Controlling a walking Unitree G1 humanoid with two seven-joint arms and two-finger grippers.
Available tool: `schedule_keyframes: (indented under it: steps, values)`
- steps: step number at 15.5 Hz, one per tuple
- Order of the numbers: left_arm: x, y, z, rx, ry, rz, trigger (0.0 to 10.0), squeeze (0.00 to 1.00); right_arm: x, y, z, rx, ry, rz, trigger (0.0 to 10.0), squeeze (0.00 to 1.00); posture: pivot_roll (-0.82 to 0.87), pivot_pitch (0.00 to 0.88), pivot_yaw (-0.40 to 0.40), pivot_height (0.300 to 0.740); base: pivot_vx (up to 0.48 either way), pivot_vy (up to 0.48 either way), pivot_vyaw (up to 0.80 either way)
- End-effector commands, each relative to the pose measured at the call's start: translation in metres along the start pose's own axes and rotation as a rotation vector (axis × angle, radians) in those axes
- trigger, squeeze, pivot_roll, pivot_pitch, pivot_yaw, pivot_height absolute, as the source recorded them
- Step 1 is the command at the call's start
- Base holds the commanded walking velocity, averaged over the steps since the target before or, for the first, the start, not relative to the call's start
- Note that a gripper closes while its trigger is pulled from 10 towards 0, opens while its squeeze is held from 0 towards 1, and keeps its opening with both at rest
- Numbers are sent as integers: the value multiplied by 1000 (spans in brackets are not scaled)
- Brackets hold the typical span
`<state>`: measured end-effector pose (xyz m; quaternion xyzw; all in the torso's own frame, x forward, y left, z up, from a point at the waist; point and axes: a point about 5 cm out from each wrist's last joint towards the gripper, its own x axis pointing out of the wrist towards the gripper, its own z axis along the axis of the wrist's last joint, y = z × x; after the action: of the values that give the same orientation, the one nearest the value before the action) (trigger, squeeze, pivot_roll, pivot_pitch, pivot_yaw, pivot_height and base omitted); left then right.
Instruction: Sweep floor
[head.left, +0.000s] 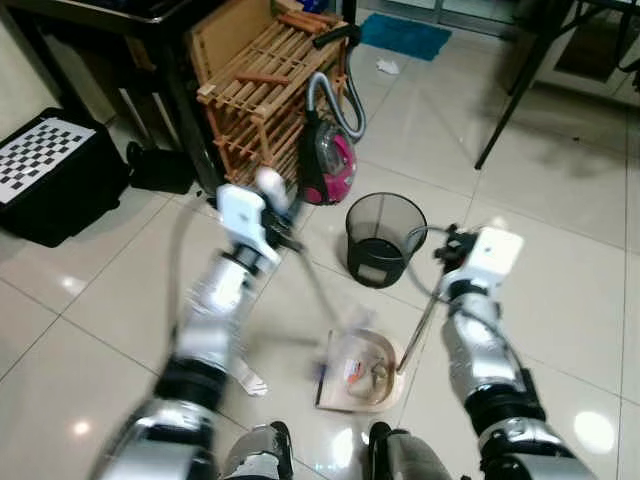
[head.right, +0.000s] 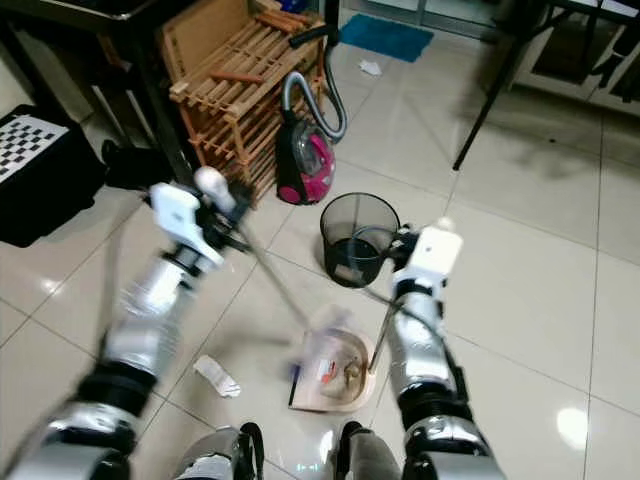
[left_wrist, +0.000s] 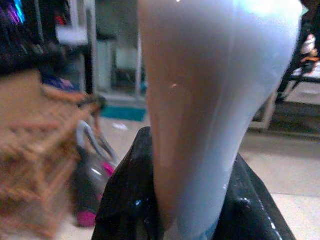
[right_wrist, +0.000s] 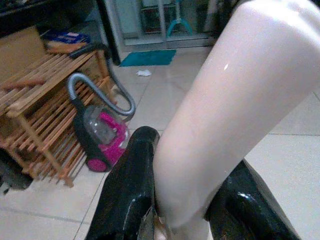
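Left gripper (head.left: 283, 232): pressed together on the pale top grip of the broom handle (left_wrist: 210, 115); the shaft is angled down and away from it to the floor, where the blurred broom head (head.left: 335, 350) meets the dustpan mouth, a slant judged to let debris be pushed in.

Right gripper (head.left: 447, 252): clamped on the white dustpan handle (right_wrist: 230, 110); the thin rod drops below it to the dustpan (head.left: 362, 372), which is laid flat on the tiles so that sweepings can slide over its lip.

Litter (head.left: 362, 375): brownish scraps seen inside the pan.

Crumpled white wrapper (head.right: 216, 376): left on the floor below the left gripper, not yet collected.

Black mesh bin (head.left: 385, 238): stood just beyond the pan, between the two grippers, presumably for emptying.

Pink vacuum cleaner (head.left: 327, 160) and wooden rack (head.left: 262, 95): stood beyond the left gripper
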<state>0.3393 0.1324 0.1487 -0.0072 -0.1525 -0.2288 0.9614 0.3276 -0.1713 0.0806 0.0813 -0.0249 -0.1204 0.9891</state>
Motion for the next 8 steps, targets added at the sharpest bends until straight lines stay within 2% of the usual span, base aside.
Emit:
schedule_keyframes:
  steps: [1,2,3,4,6,8]
  values:
    - [1,11,22,81,-55,-23,10000,0,3,-8,6,14,0,-17,10000,0,55,66,37,740,0,0,0]
    - [-1,12,22,91,-45,-29,10000,0,4,-9,6,11,6,-18,10000,0,56,61,37,740,0,0,0]
    - [-12,20,21,124,-9,-34,10000,0,6,-12,8,-26,50,1,10000,0,53,50,41,740,0,0,0]
    - [-28,32,15,159,53,2,10000,0,9,-14,20,-24,69,30,10000,0,48,47,48,740,0,0,0]
    - [-36,38,12,166,83,34,10000,0,12,-16,29,-8,82,32,10000,0,43,48,56,740,0,0,0]
    - [-52,47,6,167,122,108,10000,0,15,-14,59,3,68,78,10000,0,28,49,64,740,0,0,0]
